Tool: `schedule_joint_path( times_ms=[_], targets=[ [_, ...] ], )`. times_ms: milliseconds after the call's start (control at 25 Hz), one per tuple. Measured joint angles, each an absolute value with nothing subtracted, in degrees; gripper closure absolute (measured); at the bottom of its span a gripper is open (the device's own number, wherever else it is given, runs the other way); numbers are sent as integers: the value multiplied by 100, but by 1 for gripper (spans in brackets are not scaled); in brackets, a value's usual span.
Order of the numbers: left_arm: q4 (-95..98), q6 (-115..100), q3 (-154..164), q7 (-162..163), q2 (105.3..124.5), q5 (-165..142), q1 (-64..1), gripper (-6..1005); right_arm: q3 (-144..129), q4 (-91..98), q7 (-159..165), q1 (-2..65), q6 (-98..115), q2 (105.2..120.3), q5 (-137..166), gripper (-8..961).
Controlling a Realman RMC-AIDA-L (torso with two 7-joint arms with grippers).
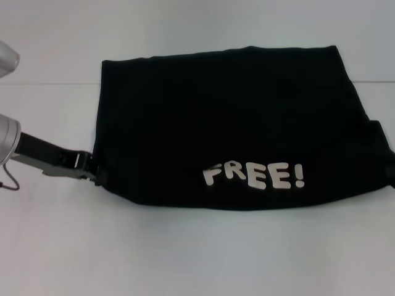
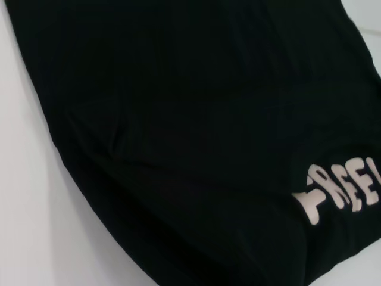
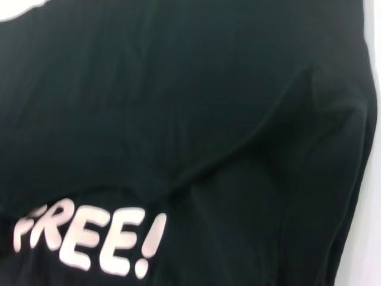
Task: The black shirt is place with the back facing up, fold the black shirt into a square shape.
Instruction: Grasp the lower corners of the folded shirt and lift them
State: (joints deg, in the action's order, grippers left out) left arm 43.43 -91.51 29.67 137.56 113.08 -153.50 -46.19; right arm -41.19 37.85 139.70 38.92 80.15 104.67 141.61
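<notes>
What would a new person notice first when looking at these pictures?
First, the black shirt, a wide folded slab spread across the middle and right of the white table. Next, the white letters "FREE!" near the middle of its front edge. Last, the left tool, low at the shirt's left front corner; the right tool barely shows at the shirt's right edge.

Plain white table (image 1: 55, 246), nothing fancy. Partly lifted off it is the black shirt (image 1: 228, 117), folded into a wide block that fills the middle and runs out toward 3 o'clock. White "FREE!" letters (image 1: 254, 176) face up near the middle of its front edge. Bare tabletop shows at 6, 9 and 12 o'clock.
</notes>
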Motion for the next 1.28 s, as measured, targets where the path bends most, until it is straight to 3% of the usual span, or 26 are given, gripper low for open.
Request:
schedule_joint_path(
  times_ms=[1280],
  targets=[
    [4407,-9375,2901,13871,11326,-15948,-4571,971,-3989,3909,13985,3651,8458,10375,14309,885]
  ],
)
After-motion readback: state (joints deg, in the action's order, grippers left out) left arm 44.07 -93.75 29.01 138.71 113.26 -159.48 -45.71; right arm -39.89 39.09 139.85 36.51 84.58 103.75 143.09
